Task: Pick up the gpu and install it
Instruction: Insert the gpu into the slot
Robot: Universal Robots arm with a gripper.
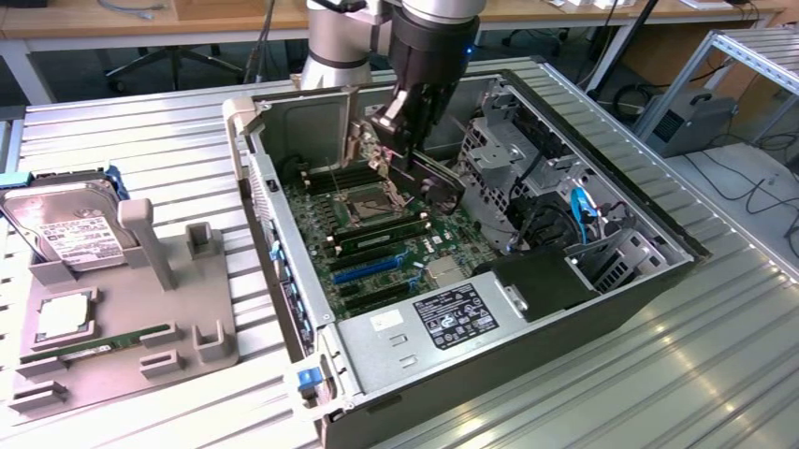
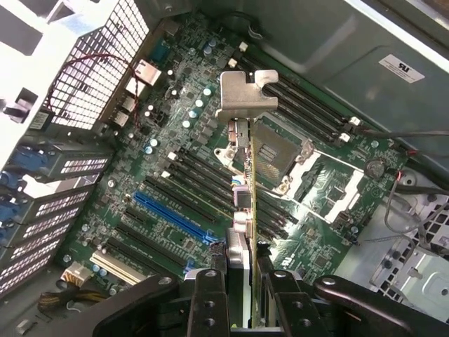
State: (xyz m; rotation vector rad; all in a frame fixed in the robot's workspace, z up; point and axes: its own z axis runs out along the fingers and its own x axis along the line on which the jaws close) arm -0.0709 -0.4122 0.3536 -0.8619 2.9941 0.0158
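GPU point(image 2: 242, 210): the thin flat black expansion card, held edge-on in the air inside the open case, above the board and seated in nothing that I can see.
Pincer point(image 2: 245, 288): closed on the GPU's middle, one black finger on each face; I judge the hold firm enough to press down with.
Bracket point(image 2: 245, 95): the silver metal bracket is at the card's far end, toward the solid case wall, which is not the way I want it.
Blue slot point(image 2: 172, 217): this long blue plastic connector lies off to one side of the card, not beneath it, with black slots alongside. I judge the card must be lined up parallel over its slot before any descent.
CPU socket point(image 2: 280, 151): the open square silver socket sits just beside the card's line. I would keep the card's edge off it.
Green motherboard point(image 2: 330, 232): densely populated, so I would go straight down with the card level, no twist, and stop if one end meets first.
Grey metal computer case point(image 1: 624, 290): lies open on its side on the ribbed metal counter point(image 1: 150, 150).
Grey parts fixture point(image 1: 187, 323): well apart on the exterior view's left, carrying a silver hard drive point(image 1: 69, 234).
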